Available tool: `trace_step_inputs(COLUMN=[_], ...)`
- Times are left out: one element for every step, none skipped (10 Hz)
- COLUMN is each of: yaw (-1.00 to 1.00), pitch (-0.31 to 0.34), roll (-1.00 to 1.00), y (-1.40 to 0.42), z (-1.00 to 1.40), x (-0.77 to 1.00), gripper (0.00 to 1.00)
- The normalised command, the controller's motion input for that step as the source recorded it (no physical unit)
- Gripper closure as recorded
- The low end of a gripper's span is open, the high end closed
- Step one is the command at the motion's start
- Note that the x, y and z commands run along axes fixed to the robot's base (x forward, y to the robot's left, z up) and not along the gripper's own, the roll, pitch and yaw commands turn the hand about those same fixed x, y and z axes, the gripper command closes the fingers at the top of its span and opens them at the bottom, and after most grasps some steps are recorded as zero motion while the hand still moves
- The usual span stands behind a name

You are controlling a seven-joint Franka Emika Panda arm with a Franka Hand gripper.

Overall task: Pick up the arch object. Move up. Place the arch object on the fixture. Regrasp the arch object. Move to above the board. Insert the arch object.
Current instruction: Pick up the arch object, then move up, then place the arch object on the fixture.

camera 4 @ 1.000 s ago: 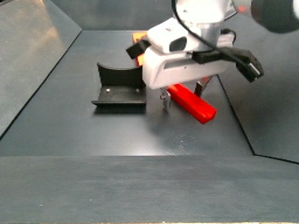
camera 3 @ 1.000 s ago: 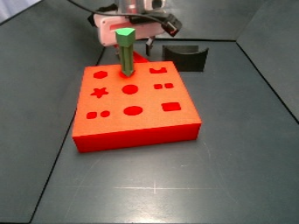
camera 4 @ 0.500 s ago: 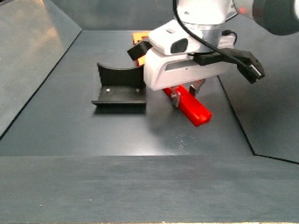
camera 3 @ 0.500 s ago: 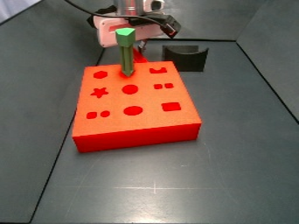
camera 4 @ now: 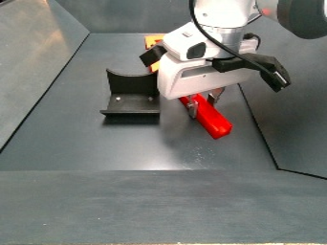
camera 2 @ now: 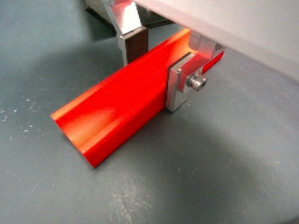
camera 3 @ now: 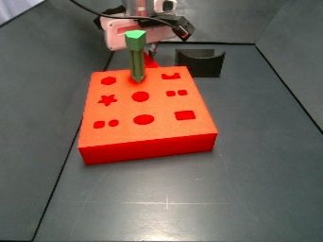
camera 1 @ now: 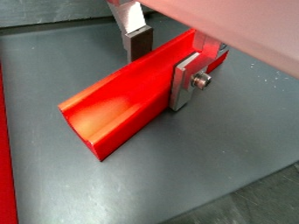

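Note:
The arch object (camera 4: 211, 120), a long bright red bar, lies on the dark floor to the right of the fixture (camera 4: 128, 96). In both wrist views it runs diagonally between my fingers (camera 1: 117, 109) (camera 2: 111, 109). My gripper (camera 4: 198, 103) is low over it, just above the floor. In a wrist view the gripper (camera 1: 160, 68) has one silver finger plate (camera 1: 184, 80) pressed against the near side of the bar and the dark pad (camera 1: 136, 45) against the far side. The same grip shows in a wrist view (camera 2: 156, 68). The board (camera 3: 151, 137) lies apart from it.
A green hexagonal-topped post (camera 3: 135, 55) stands in the board's far edge, in front of the arm. The black fixture (camera 3: 202, 61) stands behind the board to the right. The board's red edge (camera 1: 3, 131) shows beside the bar. Slanted grey walls enclose the floor.
The fingers have closed onto the red bar, and the bar has swung round from a wider diagonal into line with the jaws. It has stayed still for the last half second.

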Motion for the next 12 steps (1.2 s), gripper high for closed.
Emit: trace_step_inputs(yaw=[0.00, 0.00, 0.00, 0.00, 0.03, 0.03, 0.02, 0.02, 0.02, 0.00, 0.00, -0.01], pitch=[0.000, 0.000, 0.000, 0.000, 0.004, 0.019, 0.030, 0.045, 0.052, 0.000, 0.002, 0.013], roll=[0.00, 0.00, 0.00, 0.00, -0.01, -0.01, 0.01, 0.02, 0.03, 0.00, 0.01, 0.01], y=[0.00, 0.00, 0.00, 0.00, -0.05, -0.05, -0.03, -0.02, -0.01, 0.00, 0.00, 0.00], z=[0.00, 0.00, 0.00, 0.83, 0.80, 0.73, 0.58, 0.44, 0.30, 1.00, 1.00, 1.00], x=[0.00, 0.00, 0.00, 0.00, 0.00, -0.02, -0.02, -0.01, -0.01, 0.00, 0.00, -0.01], gripper=[1.00, 1.00, 1.00, 1.00, 1.00, 1.00, 1.00, 1.00, 1.00, 1.00, 1.00, 1.00])
